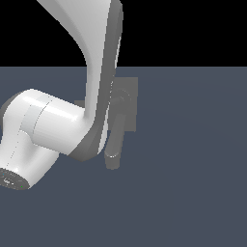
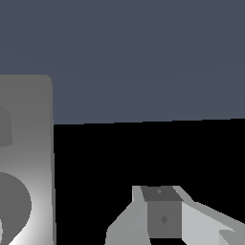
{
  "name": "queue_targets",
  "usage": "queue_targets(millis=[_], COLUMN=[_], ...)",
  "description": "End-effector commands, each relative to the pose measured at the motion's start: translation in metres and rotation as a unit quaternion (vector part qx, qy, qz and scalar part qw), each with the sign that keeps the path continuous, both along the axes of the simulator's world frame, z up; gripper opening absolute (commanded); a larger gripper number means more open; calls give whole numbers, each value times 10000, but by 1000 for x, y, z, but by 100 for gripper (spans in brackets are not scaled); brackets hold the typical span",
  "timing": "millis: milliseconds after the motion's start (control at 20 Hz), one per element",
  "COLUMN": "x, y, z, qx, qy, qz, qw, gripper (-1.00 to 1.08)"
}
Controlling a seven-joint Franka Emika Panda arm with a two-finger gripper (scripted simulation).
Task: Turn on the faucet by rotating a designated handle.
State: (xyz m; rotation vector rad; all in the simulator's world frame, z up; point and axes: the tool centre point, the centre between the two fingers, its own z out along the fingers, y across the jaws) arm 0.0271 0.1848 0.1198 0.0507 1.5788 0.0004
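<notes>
The grey faucet stands on the floor in the exterior view, half hidden behind my white arm. Its flat base plate shows to the arm's right, and the thick spout runs toward the camera to a downturned tip. A small round pivot sits on the plate. The handle is hidden behind the arm; a short grey stub pokes out on the arm's other side. In the wrist view my gripper shows as grey finger parts, apart from the base plate, with nothing held. Whether the jaws are open I cannot see.
The flat blue-grey floor stretches all around the faucet. My arm's bulky white elbow link fills the exterior view's left, close to the spout. Beyond the floor's far edge there is only black.
</notes>
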Motion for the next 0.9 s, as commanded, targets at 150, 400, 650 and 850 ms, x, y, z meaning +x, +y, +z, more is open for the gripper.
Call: queue_targets(millis=[150, 400, 650, 850], x=[2, 5, 5, 5], y=[-13, -37, -39, -38], z=[1, 0, 0, 13], qx=[-22, -76, -82, -82], qy=[-30, -39, -39, -39], qz=[-95, -264, -280, -280], qw=[9999, 9996, 9996, 9996], gripper=[-100, -100, -100, -100])
